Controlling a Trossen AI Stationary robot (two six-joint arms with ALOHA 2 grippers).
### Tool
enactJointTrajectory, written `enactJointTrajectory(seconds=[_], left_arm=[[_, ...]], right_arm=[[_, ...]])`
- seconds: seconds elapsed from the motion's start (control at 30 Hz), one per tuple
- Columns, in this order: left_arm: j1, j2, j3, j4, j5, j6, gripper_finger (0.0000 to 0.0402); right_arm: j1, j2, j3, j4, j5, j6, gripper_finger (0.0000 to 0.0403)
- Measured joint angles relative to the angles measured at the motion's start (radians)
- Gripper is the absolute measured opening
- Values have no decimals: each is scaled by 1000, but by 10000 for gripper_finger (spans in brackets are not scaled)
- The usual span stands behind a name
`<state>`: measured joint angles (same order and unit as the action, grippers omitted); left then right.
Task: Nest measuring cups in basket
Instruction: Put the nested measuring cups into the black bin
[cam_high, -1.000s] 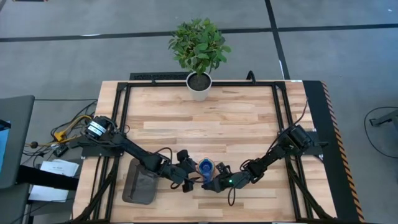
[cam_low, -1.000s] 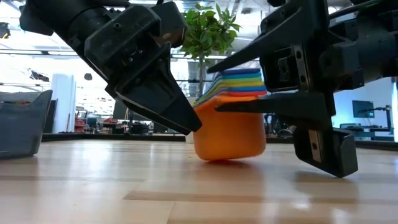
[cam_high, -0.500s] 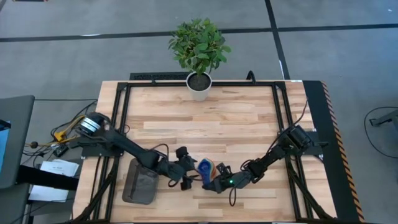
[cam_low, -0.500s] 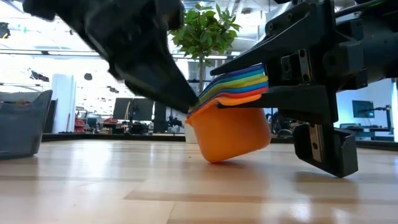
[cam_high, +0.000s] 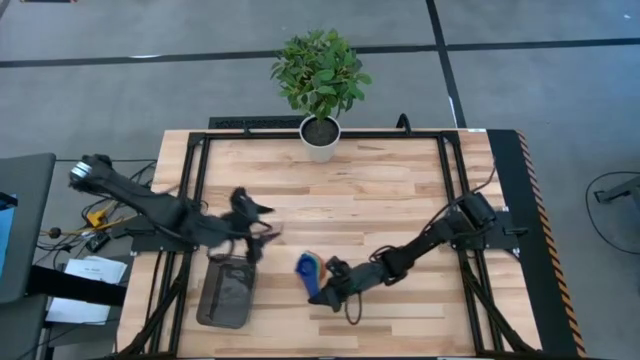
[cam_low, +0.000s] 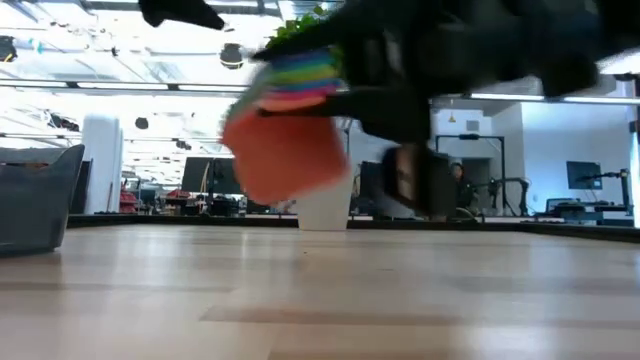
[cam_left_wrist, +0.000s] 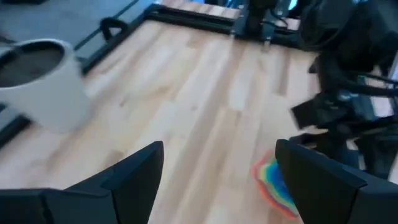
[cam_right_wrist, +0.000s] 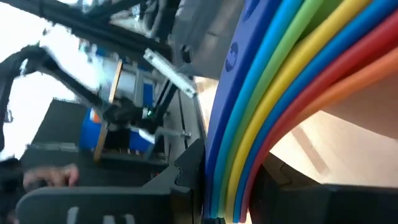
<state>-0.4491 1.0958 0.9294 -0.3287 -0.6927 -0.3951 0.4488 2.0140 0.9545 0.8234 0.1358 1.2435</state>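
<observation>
High view, lower centre: the right gripper (cam_high: 322, 290) pinches the stacked measuring cups (cam_high: 309, 270) by their handles, probably to carry them to the basket (cam_high: 226, 298); the left gripper (cam_left_wrist: 217, 180) hangs spread.

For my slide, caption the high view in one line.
Right tool carries the nested measuring cups above the table toward the basket, while the left tool hangs empty beyond it.

- We see that the right gripper (cam_high: 322, 285) has lifted the nested measuring cups (cam_high: 309, 270) off the table; a second ago the orange bottom cup rested on the wood.
- The stack has moved left, toward the basket (cam_high: 226, 292).
- The left gripper (cam_high: 262, 222) has pulled away from the stack, fingers apart.
</observation>
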Motion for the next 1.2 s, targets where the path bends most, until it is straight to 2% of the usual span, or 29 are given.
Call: enactJointTrajectory(seconds=[0.2,0.43,0.83,1.2], left_arm=[[-5,-164,-2,-204,-1,7,300],[-5,-216,-2,-348,40,25,300],[-5,-225,-2,-362,61,152,300],[-5,-330,47,-353,44,149,300]], right_arm=[[-82,3,191,-198,-100,-121,103],[-137,5,357,-340,-97,-186,103],[-138,5,441,-356,-26,-218,103],[-191,4,569,-475,-57,-302,103]])
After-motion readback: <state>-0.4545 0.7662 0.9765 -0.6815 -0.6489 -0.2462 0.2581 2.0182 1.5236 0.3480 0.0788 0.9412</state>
